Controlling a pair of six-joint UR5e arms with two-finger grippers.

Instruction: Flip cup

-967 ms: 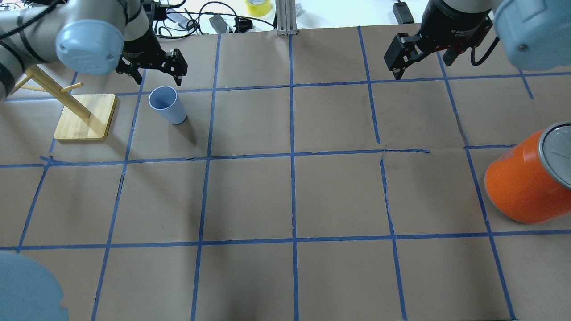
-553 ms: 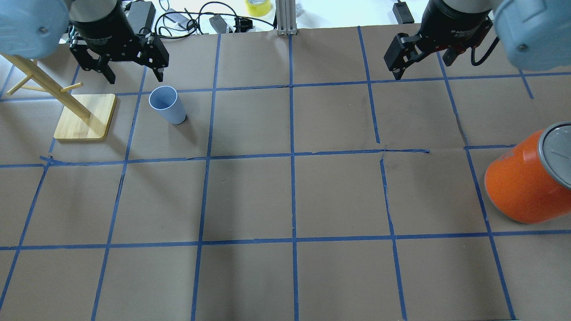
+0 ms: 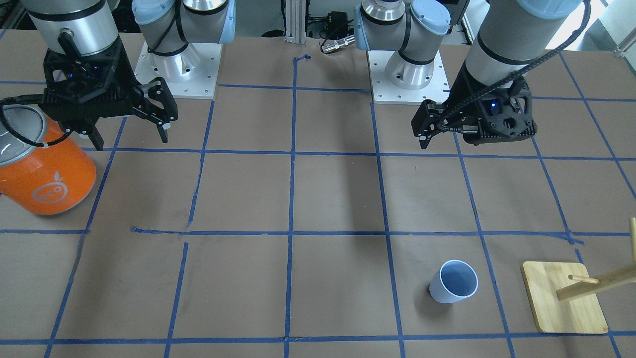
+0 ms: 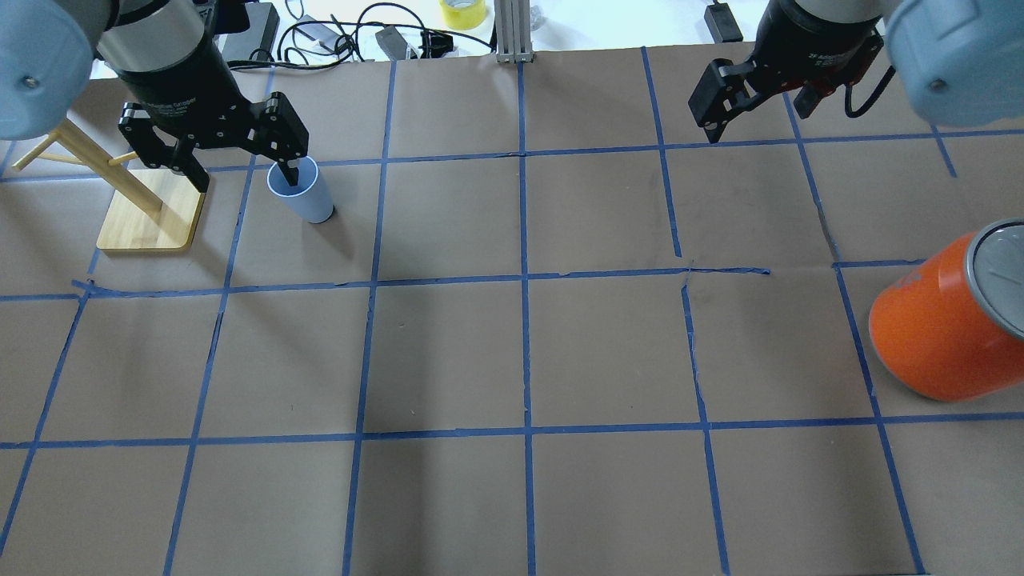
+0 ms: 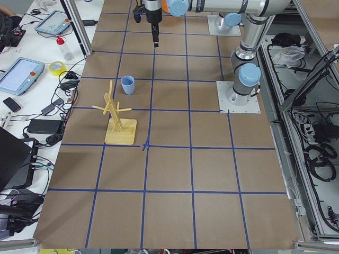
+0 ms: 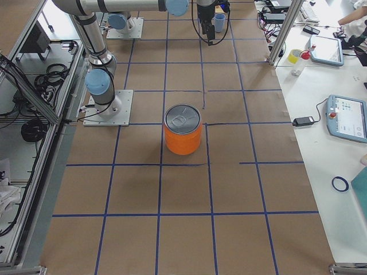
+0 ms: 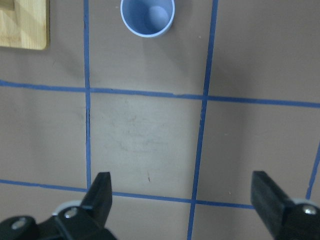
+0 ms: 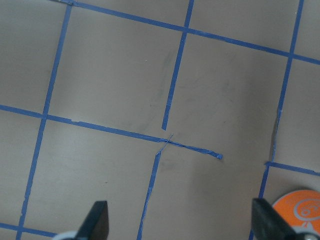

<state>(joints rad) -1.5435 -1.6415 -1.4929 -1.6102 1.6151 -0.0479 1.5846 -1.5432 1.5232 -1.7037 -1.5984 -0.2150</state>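
Note:
The cup (image 4: pixel 300 192) is a small pale blue-grey tumbler. It stands upright, mouth up, at the table's far left, and also shows in the front view (image 3: pixel 453 282) and at the top of the left wrist view (image 7: pixel 148 17). My left gripper (image 4: pixel 244 174) is open and empty, high above the table. In the overhead view one finger overlaps the cup's rim, but the wrist view shows the cup well ahead of the fingers (image 7: pixel 100 192), apart from them. My right gripper (image 4: pixel 752 112) is open and empty at the far right, and shows in the front view (image 3: pixel 130 140).
A wooden peg stand (image 4: pixel 152 210) on a bamboo base is just left of the cup. A large orange can (image 4: pixel 944 328) with a silver lid stands at the right edge. Brown paper with blue tape lines covers the table. Cables lie beyond the far edge.
My left arm has swung left and then come back toward the cup, turning its wrist; its open gripper now overlaps the cup's rim in the overhead view. The cup and right arm have not moved.

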